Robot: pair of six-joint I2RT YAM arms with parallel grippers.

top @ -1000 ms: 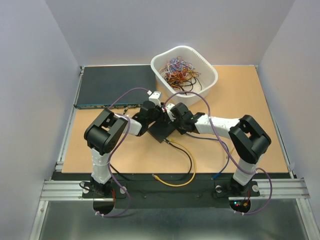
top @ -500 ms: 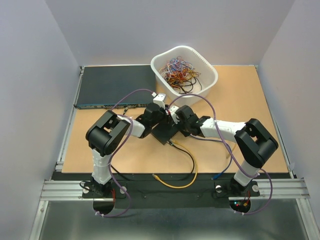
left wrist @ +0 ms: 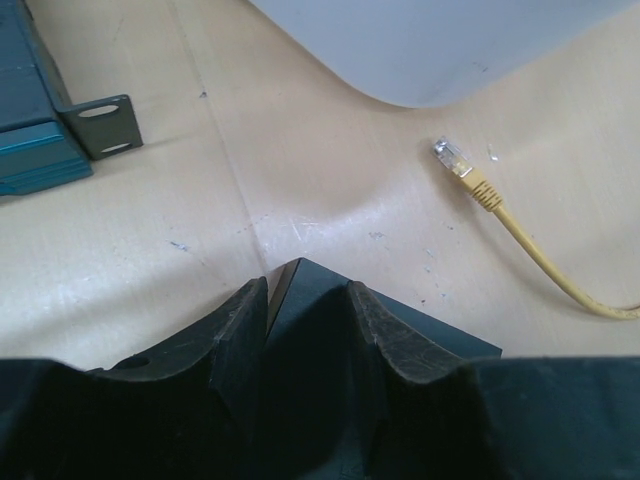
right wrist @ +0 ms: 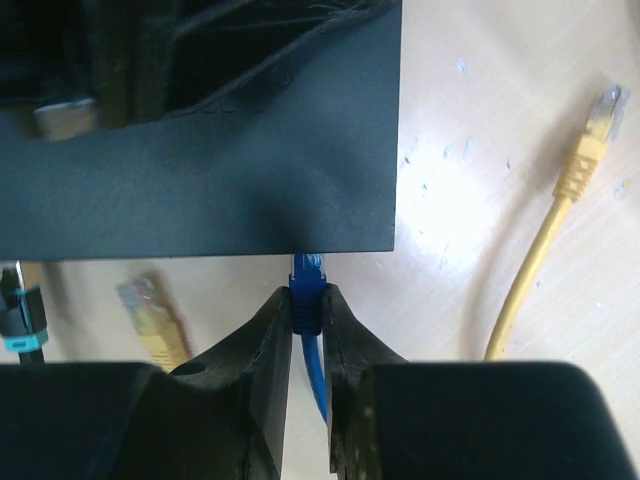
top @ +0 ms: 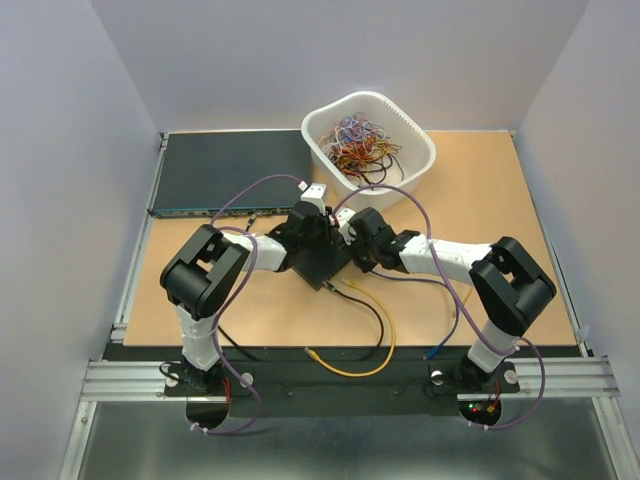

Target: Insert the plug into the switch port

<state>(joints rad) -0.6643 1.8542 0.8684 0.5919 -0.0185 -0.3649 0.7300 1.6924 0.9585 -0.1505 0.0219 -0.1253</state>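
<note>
– Top external view first: what do we count?

– We count two arms, the left arm (top: 205,270) and the right arm (top: 510,285). There is one small black box (top: 325,268) between their tips, one wide grey unit (top: 225,170) at the far left and one white basket (top: 420,172) of tangled wires. All of it sits on one tan surface (top: 500,190). One yellow cable (top: 385,345) loops toward us, and one blue cable end (top: 432,351) lies by the right base.

– And close up?

– The right wrist view gives us one blue plug (right wrist: 306,285) and two yellow plugs, one to the right (right wrist: 600,115) and one lower left (right wrist: 148,305). It also shows one dark plug with a teal band (right wrist: 20,315) at the left edge.

– Where is the blue plug?

– The right arm's fingers (right wrist: 280,320) are pinched shut on it. Its nose meets the near edge of the black box. The switch port itself is hidden under that edge, so we cannot tell how far in the plug is.

– The other side?

– The left arm's fingers (left wrist: 243,315) are closed across one corner of the box, one finger on each side of it.

– What differs from a second ago?

– From above, the right elbow now sits further out and lower. The left elbow has dropped toward the near left. The box lies about where it was.
</note>
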